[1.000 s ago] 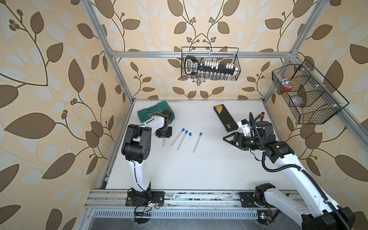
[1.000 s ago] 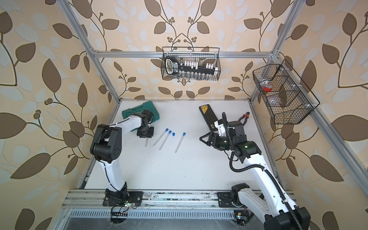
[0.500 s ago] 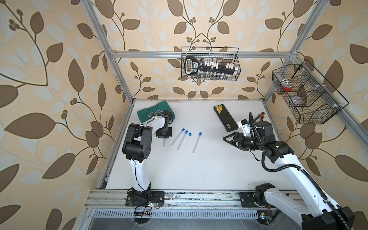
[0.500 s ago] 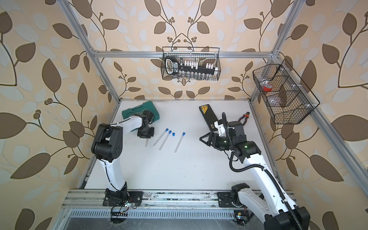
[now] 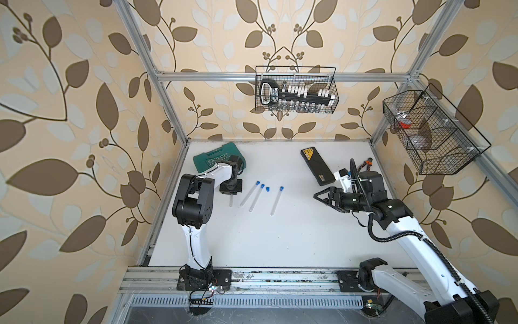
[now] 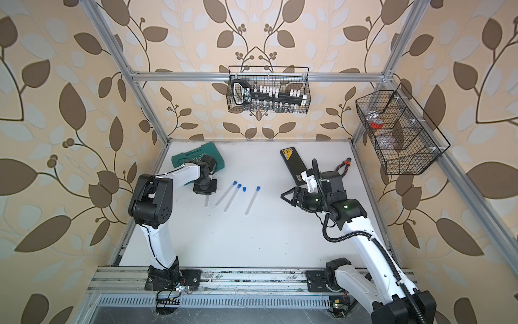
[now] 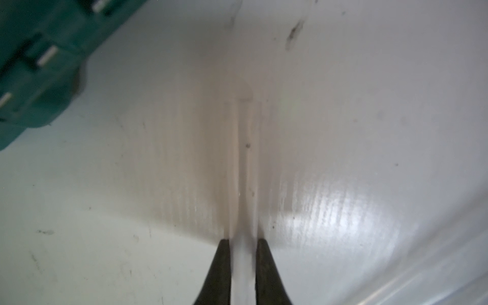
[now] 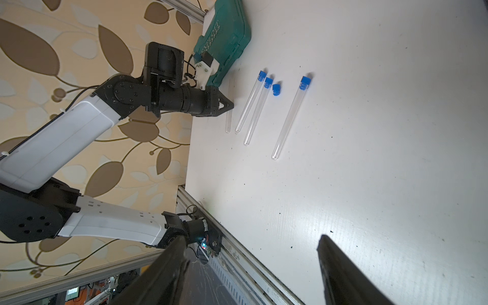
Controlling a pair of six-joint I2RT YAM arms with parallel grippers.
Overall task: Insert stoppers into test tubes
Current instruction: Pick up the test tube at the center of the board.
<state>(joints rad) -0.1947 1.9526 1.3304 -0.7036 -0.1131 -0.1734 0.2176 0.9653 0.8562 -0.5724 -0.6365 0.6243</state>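
My left gripper (image 7: 243, 241) points straight down, pinched on a test tube (image 7: 244, 158); right gripper (image 8: 252, 237) hovers at a downward slant, jaws wide apart.

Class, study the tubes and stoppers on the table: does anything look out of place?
Yes. One stopper lies loose on the table beside a capped tube, in no tube. The uncapped tube, held in the shut left gripper, has no stopper.
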